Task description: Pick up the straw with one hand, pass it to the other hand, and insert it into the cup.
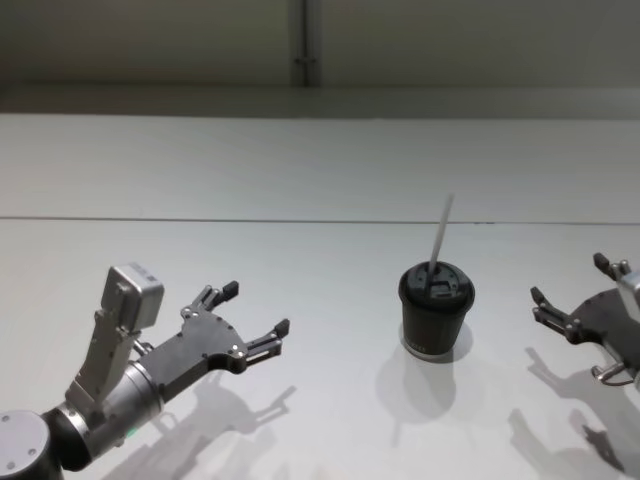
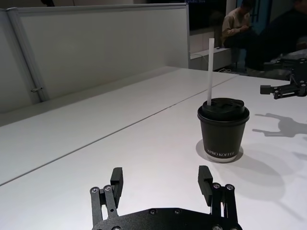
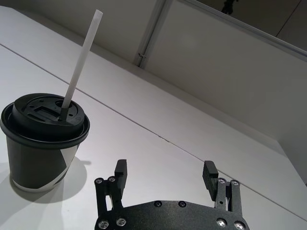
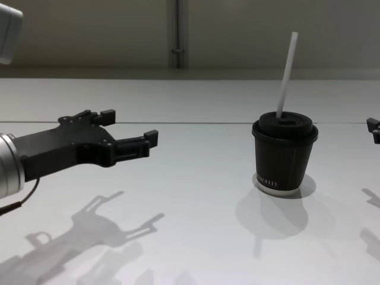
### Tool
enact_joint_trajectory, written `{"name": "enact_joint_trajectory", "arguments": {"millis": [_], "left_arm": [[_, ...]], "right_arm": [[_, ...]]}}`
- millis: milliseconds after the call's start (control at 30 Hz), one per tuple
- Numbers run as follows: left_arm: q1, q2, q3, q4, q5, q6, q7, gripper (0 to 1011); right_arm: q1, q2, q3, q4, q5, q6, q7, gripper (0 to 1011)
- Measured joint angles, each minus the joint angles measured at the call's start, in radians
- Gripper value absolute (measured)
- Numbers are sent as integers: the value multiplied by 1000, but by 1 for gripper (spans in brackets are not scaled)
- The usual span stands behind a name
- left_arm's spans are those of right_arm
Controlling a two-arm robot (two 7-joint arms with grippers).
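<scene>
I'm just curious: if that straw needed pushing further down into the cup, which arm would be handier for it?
Probably the right gripper: it sits open, closer to the cup than the left gripper, also open. The straw already stands in the lid.

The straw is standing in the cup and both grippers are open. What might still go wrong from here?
1. The straw leans and stands high above the cup; a gripper passing over could catch it and tip the cup.
2. The left gripper and right gripper flank the cup with jaws open; a sideways swing might knock the cup over.
</scene>
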Motion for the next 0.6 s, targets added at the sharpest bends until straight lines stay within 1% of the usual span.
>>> {"name": "enact_joint_trajectory", "arguments": {"millis": [133,233,567,600], "left_arm": [[4,5,-1,-1,23,1,50,1001],[7,10,-2,-2,47,1,98,1001],[16,22,-5,-4,103,3,217,1001],[17,24,-6,-4,113,3,237,1001]], "right_arm": [[0,0,0,0,0,0,0,1001],[0,0,0,0,0,0,0,1001],[0,0,0,0,0,0,0,1001],[0,0,0,0,0,0,0,1001]]}}
